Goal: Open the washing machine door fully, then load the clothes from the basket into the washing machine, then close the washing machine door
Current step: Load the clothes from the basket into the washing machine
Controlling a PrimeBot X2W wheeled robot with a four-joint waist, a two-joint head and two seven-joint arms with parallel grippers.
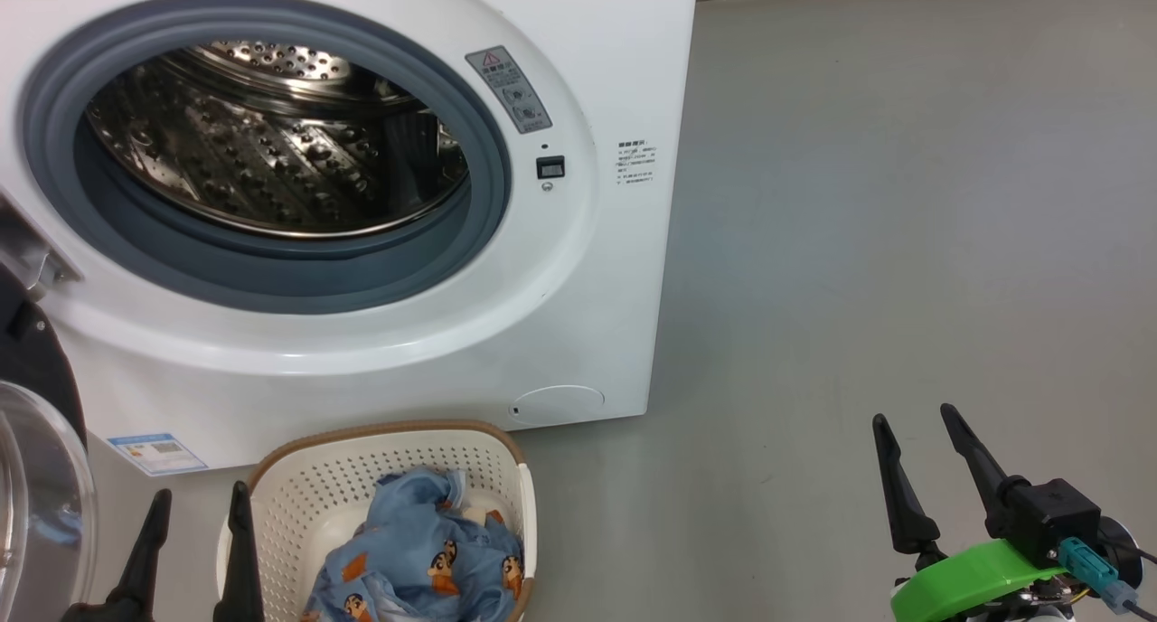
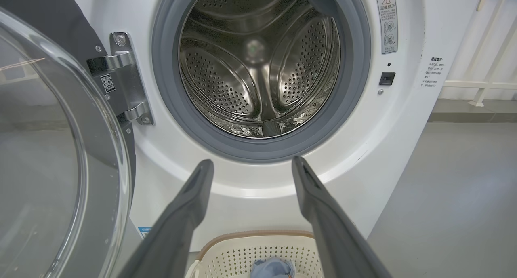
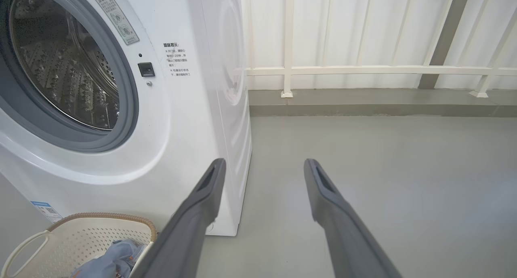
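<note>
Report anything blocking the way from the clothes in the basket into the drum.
Nothing visible does. The washing machine door is swung aside to the left, the drum mouth is clear, and the clothes lie in the basket just below it.

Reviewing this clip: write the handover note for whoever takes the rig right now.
Left gripper: open, empty, beside the basket, at its left rim.
Right gripper: open, empty, above bare floor, right of the washing machine.
Clothes: heaped in the basket, which sits on the floor before the machine.
Washing machine door: swung open on the left; drum shows no clothes.
Done: door opened.
To do: load the clothes, close the door.
</note>
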